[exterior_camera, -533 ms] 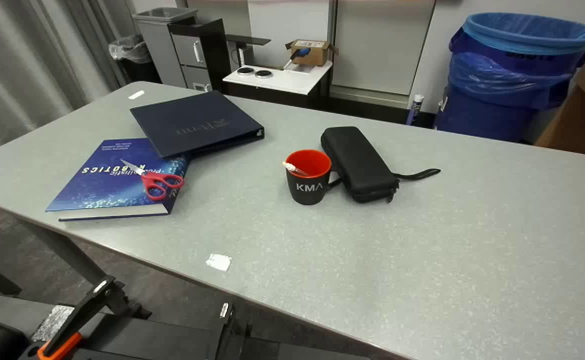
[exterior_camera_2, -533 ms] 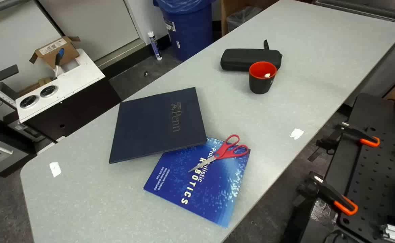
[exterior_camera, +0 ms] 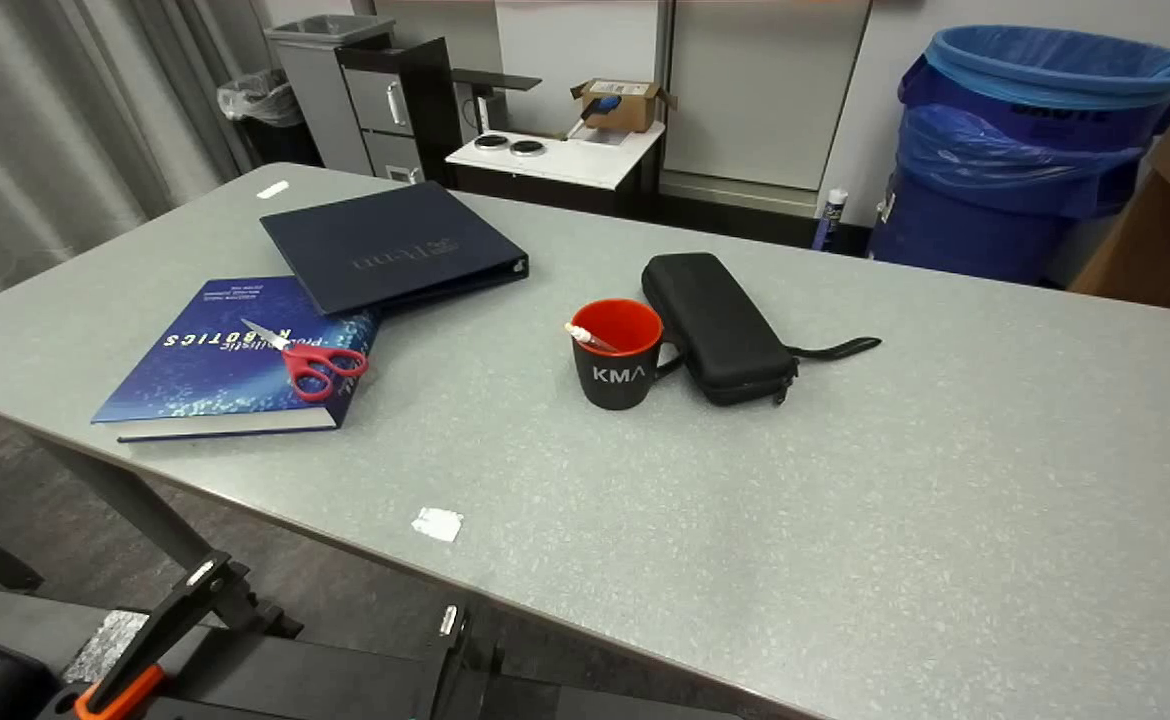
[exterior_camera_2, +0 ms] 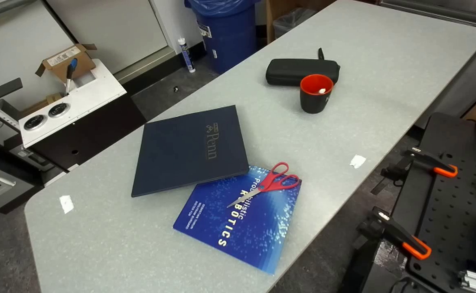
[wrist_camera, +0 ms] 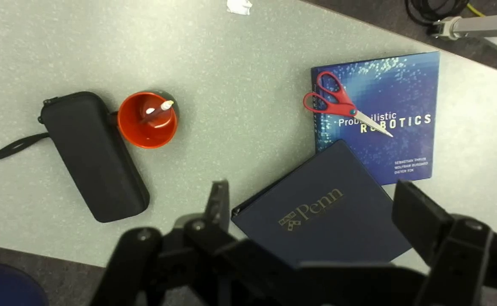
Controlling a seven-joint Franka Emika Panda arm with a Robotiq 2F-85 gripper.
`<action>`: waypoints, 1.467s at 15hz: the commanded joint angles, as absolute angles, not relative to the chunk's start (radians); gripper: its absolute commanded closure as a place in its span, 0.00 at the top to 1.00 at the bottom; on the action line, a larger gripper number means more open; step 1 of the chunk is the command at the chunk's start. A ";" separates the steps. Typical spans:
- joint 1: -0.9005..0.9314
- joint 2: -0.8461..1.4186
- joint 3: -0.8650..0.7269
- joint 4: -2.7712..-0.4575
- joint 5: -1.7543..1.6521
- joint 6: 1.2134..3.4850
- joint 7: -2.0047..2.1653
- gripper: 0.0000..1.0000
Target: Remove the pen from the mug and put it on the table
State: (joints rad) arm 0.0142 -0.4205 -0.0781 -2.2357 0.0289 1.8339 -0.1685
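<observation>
The small black mug (exterior_camera: 610, 385) with a red inside stands upright on the light-grey table (exterior_camera: 895, 520). It also shows in an exterior view (exterior_camera_2: 313, 105) and in the wrist view (wrist_camera: 146, 136). The pen (exterior_camera: 593, 339) leans inside the mug, its pale end sticking out over the rim. Only that end shows in an exterior view (exterior_camera_2: 322, 90). In the wrist view the pen (wrist_camera: 158, 111) crosses the red inside. My gripper (wrist_camera: 312, 185) shows only in the wrist view. It is open, high above the binder, and apart from the mug, which lies up and left of it.
A black oblong case (wrist_camera: 93, 157) lies beside the mug, at its handle. A dark Penn binder (wrist_camera: 316, 221) rests partly on a blue book (wrist_camera: 401, 89). Red-handled scissors (wrist_camera: 337, 102) lie on the book. Clamps (exterior_camera_2: 400, 236) stand near the table's edge.
</observation>
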 commanded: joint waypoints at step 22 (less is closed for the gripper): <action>-0.096 0.025 -0.100 -2.363 -0.099 2.254 0.042 1.00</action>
